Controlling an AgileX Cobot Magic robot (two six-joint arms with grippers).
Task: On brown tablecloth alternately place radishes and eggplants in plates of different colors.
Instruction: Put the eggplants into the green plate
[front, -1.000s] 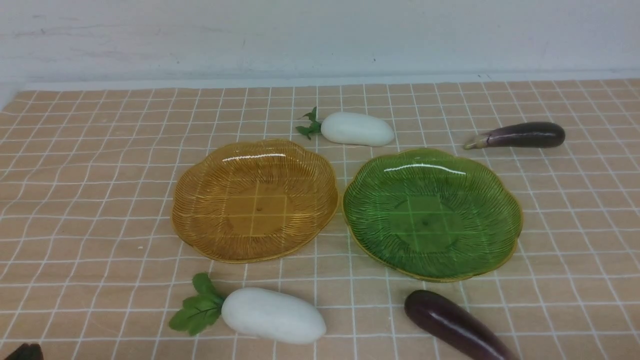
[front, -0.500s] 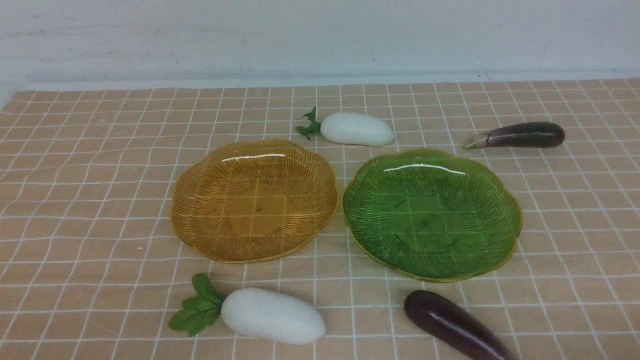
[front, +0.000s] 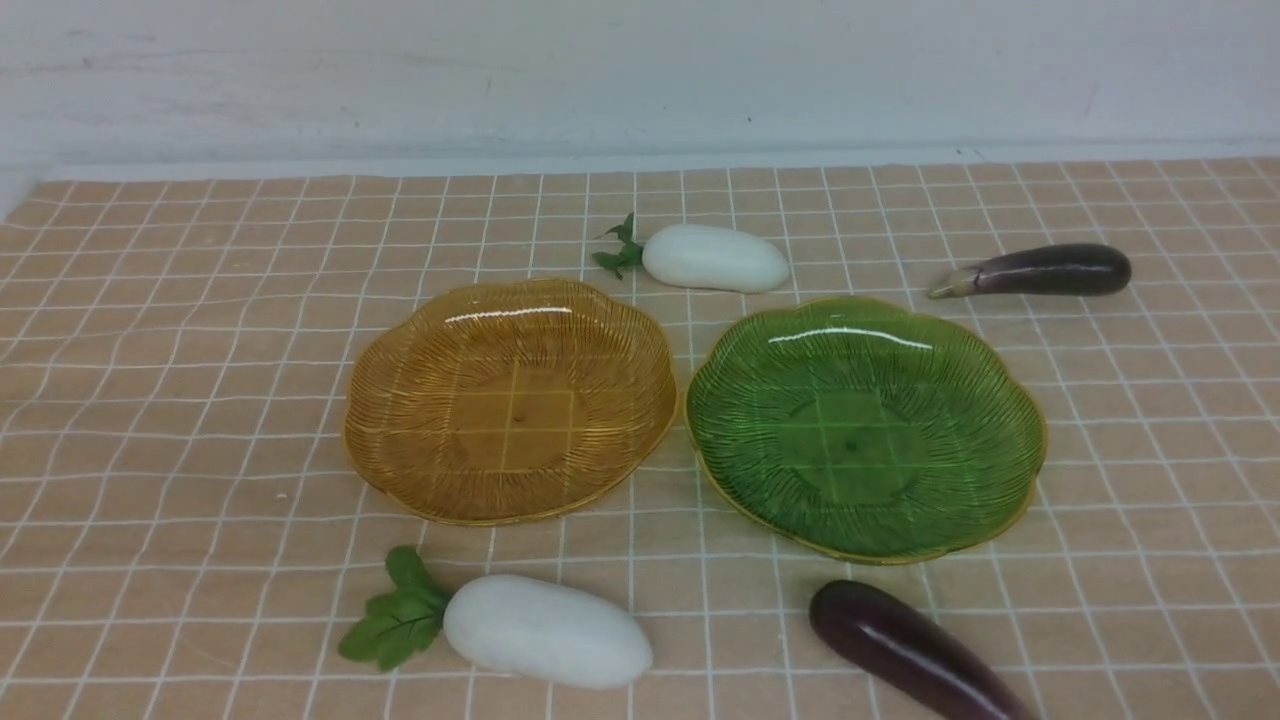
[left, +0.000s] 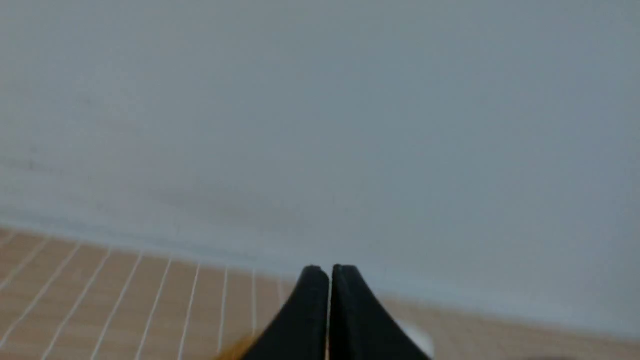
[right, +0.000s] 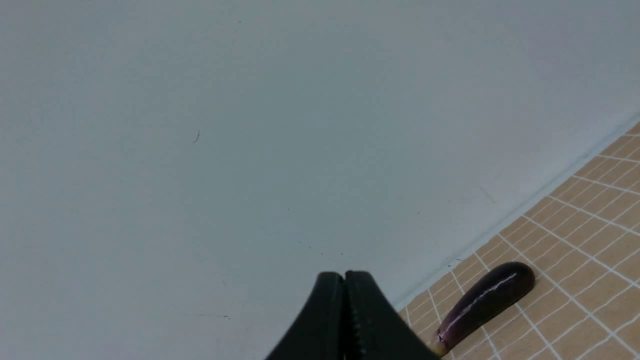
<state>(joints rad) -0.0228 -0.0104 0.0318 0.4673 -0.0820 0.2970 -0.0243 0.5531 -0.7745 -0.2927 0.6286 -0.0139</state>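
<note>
A pale wall backs the brown tablecloth (front: 180, 400). Front view: amber plate (front: 510, 400) and green plate (front: 865, 430) sit empty; far radish (front: 715, 258) and far eggplant (front: 1050, 270) lie beyond them, near radish (front: 547, 630) and near eggplant (front: 910, 650) before them. Left wrist view: the left gripper (left: 329, 272) is clenched, empty. Right wrist view: the right gripper (right: 344, 277) likewise. The toys look light, stiff, slippery; grasp mid-body.

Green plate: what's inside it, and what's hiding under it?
Nothing lies inside the green plate. It is see-through, so the brown tablecloth and its white lines show underneath the middle. Under the ribbed rim the cloth is too blurred to make out.
</note>
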